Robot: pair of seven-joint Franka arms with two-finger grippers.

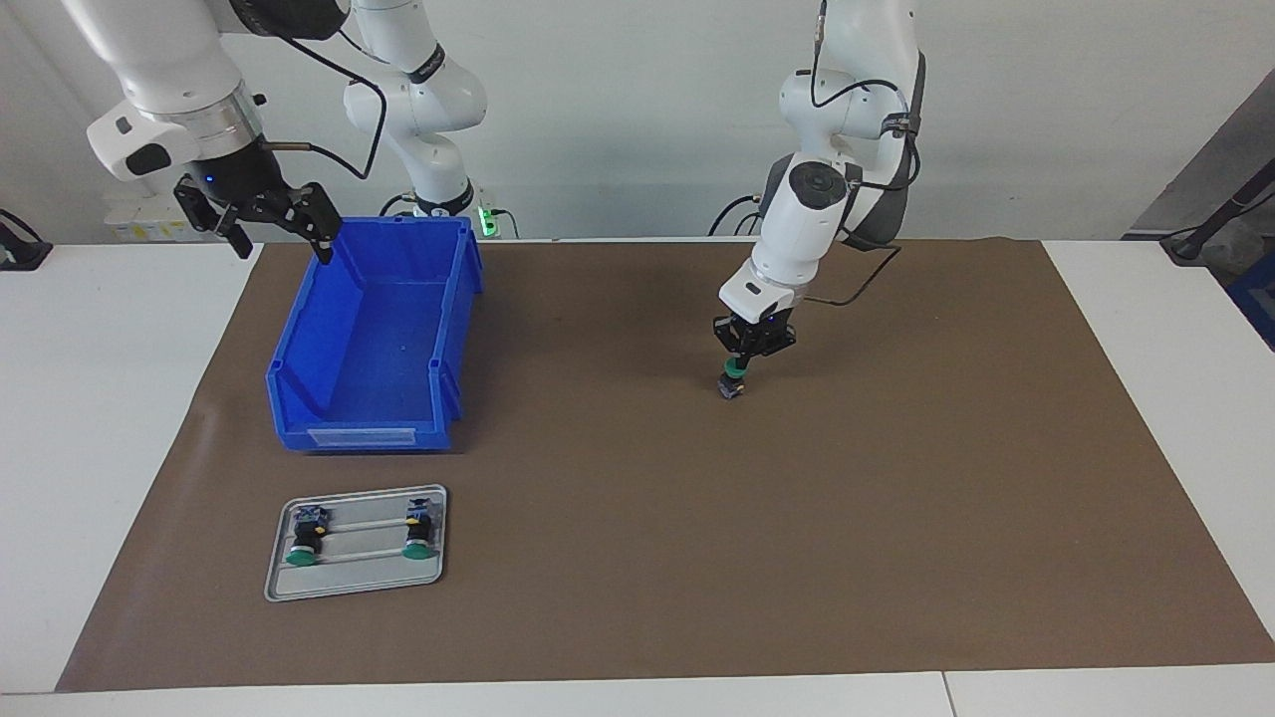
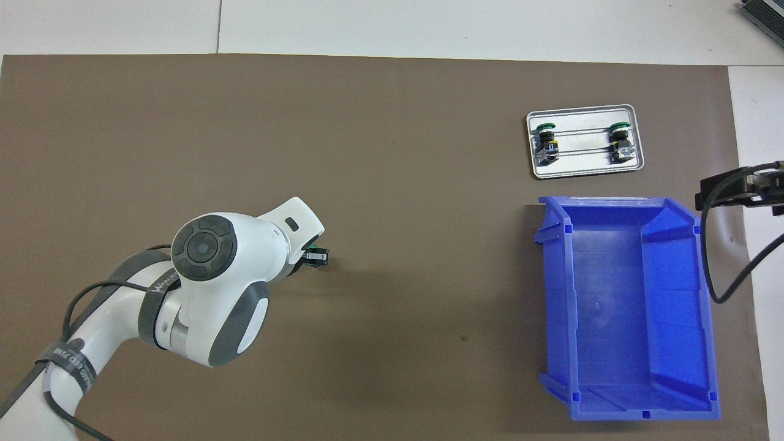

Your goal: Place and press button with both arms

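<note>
My left gripper (image 1: 739, 360) is shut on a button (image 1: 733, 381) with a green cap and a black body. It holds the button upright, low over the middle of the brown mat (image 1: 896, 518); I cannot tell whether the button touches the mat. In the overhead view the left arm hides most of it, and only a green edge of the button (image 2: 313, 262) shows at the left gripper (image 2: 318, 256). My right gripper (image 1: 283, 239) hangs open and holds nothing, up in the air over the blue bin's corner at the right arm's end.
A blue bin (image 1: 458, 299) (image 2: 554, 294) with nothing in it stands on the mat at the right arm's end. Farther from the robots than the bin lies a grey tray (image 1: 359, 588) (image 2: 582, 173) with two more green-capped buttons (image 1: 303, 543) (image 1: 418, 533).
</note>
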